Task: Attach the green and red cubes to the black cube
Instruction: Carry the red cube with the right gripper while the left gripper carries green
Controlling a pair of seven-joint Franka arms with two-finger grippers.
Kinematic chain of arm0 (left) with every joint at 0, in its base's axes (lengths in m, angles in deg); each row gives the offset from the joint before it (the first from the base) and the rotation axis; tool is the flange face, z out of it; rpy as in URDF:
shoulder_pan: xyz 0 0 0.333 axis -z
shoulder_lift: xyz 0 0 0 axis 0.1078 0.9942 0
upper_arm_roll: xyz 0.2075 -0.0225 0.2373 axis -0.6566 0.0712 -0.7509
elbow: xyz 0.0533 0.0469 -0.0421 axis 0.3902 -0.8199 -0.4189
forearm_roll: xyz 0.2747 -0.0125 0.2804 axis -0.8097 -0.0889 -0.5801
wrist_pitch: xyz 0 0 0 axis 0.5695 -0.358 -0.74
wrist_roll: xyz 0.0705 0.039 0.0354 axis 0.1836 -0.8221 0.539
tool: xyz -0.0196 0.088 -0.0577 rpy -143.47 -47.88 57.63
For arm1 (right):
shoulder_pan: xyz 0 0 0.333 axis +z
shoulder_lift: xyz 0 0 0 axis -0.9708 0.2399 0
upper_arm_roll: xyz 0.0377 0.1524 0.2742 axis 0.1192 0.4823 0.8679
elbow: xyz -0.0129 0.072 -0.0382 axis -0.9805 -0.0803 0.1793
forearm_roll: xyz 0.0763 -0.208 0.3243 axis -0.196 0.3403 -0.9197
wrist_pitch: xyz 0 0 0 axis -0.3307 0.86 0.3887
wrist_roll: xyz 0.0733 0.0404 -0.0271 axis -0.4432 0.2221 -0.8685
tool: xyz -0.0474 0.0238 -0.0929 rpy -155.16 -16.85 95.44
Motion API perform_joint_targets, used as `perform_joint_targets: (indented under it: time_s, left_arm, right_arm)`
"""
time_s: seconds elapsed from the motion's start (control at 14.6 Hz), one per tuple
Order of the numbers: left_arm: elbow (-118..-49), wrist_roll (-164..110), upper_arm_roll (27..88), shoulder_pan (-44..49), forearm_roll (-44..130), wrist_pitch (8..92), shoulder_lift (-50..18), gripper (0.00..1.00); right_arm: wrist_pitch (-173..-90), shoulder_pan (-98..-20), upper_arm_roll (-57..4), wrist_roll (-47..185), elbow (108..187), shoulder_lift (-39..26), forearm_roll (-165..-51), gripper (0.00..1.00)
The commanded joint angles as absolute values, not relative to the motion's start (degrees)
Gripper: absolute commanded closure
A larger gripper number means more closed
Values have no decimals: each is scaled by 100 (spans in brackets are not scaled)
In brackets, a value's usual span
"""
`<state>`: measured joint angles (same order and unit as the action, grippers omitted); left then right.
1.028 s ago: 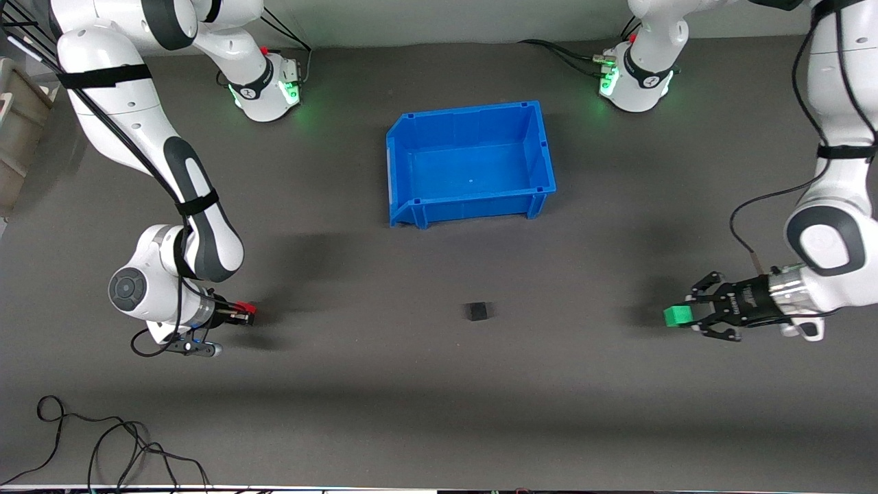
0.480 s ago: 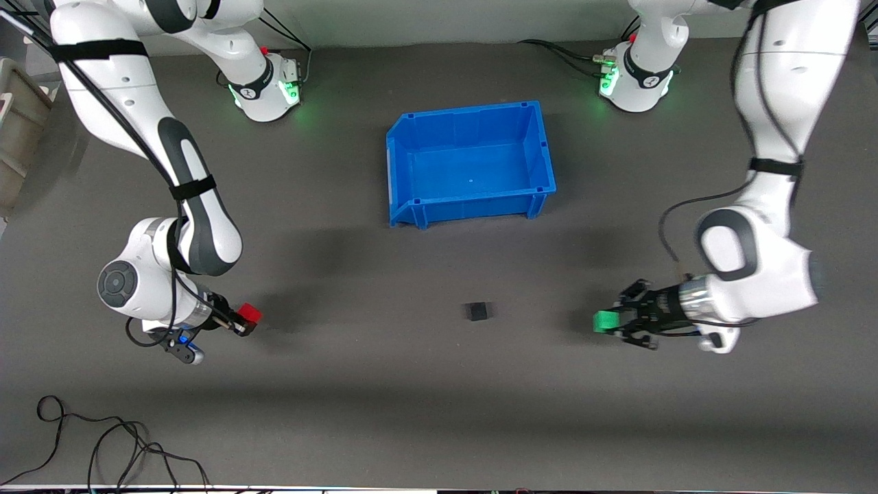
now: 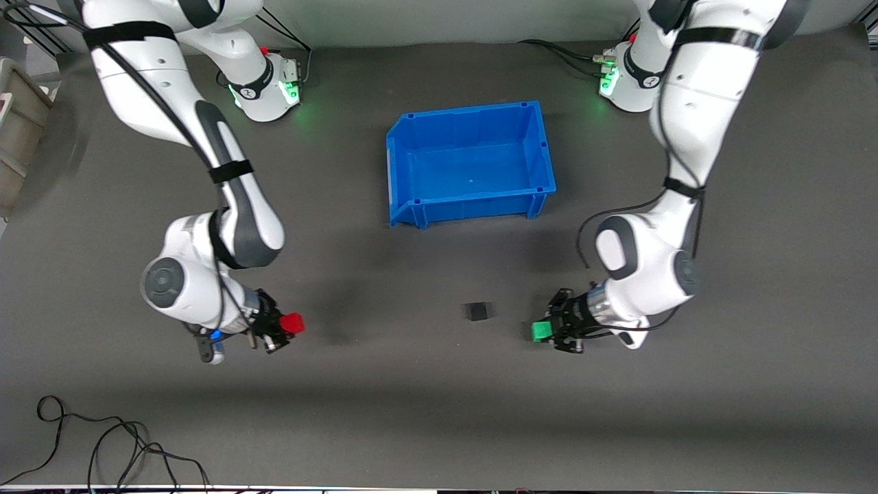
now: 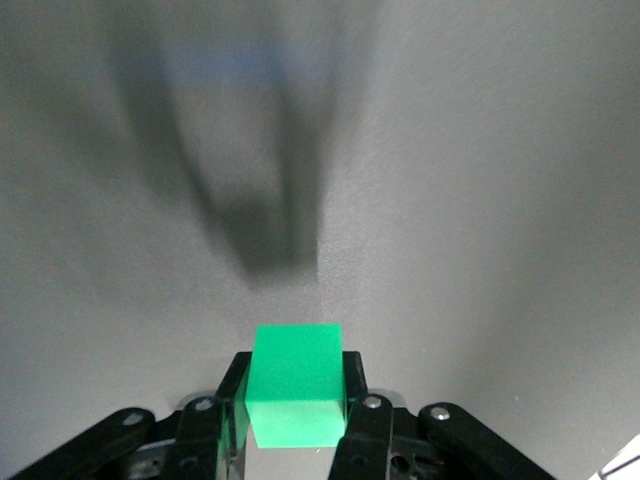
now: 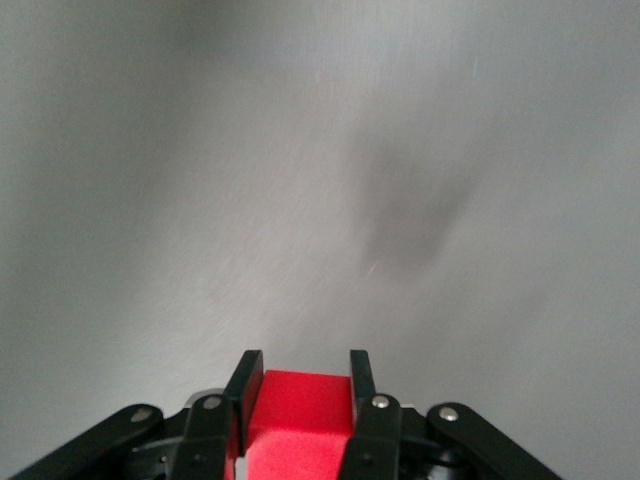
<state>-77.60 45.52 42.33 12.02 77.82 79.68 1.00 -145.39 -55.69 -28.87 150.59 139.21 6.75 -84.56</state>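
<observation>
My left tool [image 3: 549, 331] grips the green cube [image 3: 541, 331], my right tool [image 3: 282, 325] the red cube [image 3: 292, 322]; I should square both faces toward the black cube [image 3: 477, 311] on the tabletop [image 3: 425, 412].

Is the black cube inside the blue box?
No, the black cube sits on the bare table, nearer the front camera than the blue box.

table [image 3: 439, 412]: dark grey | on it: blue bin [image 3: 542, 147]; black cube [image 3: 477, 311]; cable [image 3: 103, 446]
</observation>
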Motion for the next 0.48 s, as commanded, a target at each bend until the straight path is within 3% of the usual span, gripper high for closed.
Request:
perform_joint_targets:
  time_s: [0.0,0.41]
  left_arm:
    - [-7541,4987,4122,1436,7828,7944,226,83]
    - [-7734,5270,4113,1850,7855,7944,253,89]
  right_arm:
    - [-14216,-5283,-2950,16228,13031,1274,-8625,100]
    - [-14135,-4835,-2776,18074,11985,2091,-8660,100]
